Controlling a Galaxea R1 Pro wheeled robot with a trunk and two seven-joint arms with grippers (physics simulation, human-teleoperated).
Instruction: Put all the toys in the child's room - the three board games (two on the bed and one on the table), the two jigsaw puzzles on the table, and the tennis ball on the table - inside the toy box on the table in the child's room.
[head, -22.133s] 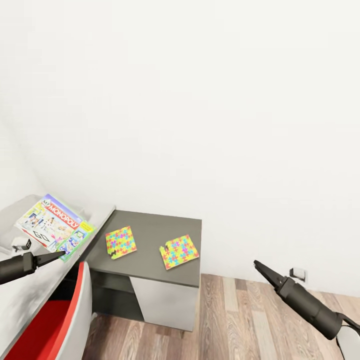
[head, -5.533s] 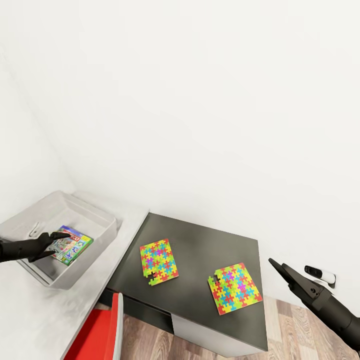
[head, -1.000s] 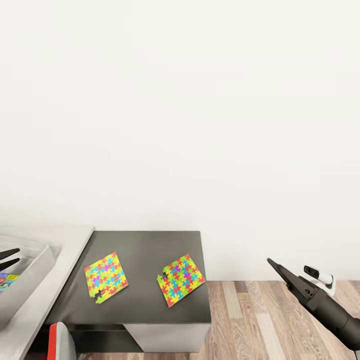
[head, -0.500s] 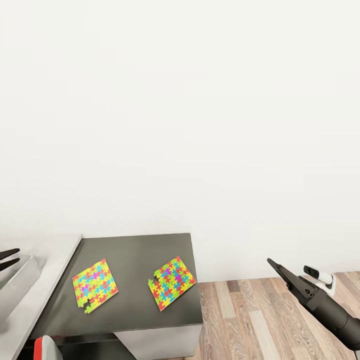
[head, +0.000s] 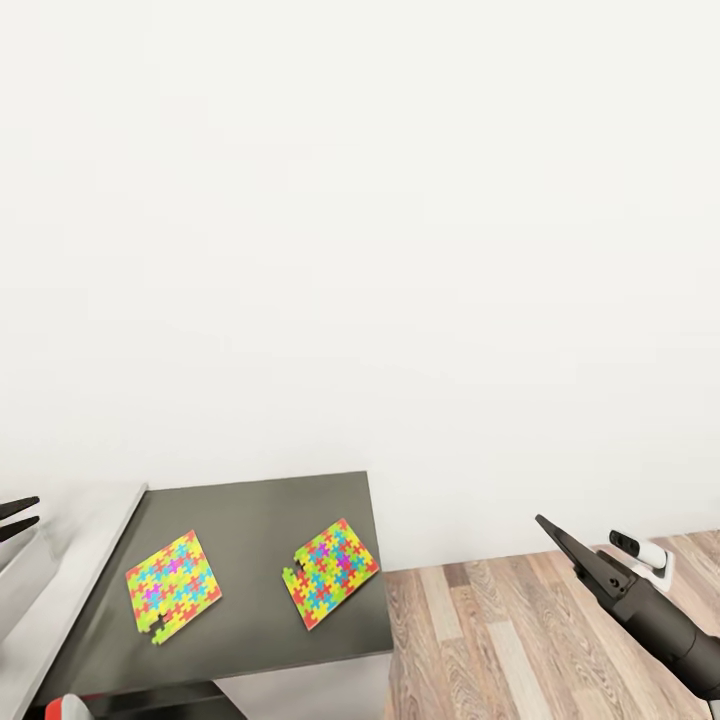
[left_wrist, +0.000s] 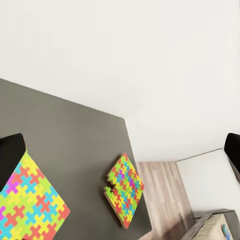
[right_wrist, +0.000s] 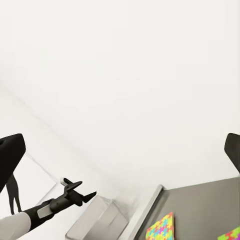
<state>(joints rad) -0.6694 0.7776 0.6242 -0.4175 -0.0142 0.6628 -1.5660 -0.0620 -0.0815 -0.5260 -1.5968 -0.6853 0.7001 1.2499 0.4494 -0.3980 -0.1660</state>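
A: Where the dark grey end section of the table (head: 260, 500) meets the white wall (head: 360, 220), what lies on it?

B: Two jigsaw puzzles, flat and apart from each other — the left jigsaw puzzle (head: 172, 586) nearer the pale grey top, the right jigsaw puzzle (head: 331, 572) close to the section's far edge, beside the wooden floor (head: 500, 640).

A: And the toy box?

B: Seen from the right wrist, the grey toy box (right_wrist: 97, 220) sits on the pale top, with the left gripper (right_wrist: 84, 193) hovering above it. Nothing of its inside shows.

A: How do the fingers stand?

B: The left gripper's two tips poke in at the head view's left edge (head: 18, 515), a little apart, holding nothing. The right gripper (head: 548, 528) hangs over the floor, well apart from the table; in the head view its fingers lie together in one point, yet its own wrist camera shows dark finger pads at both edges — I cannot tell its state.
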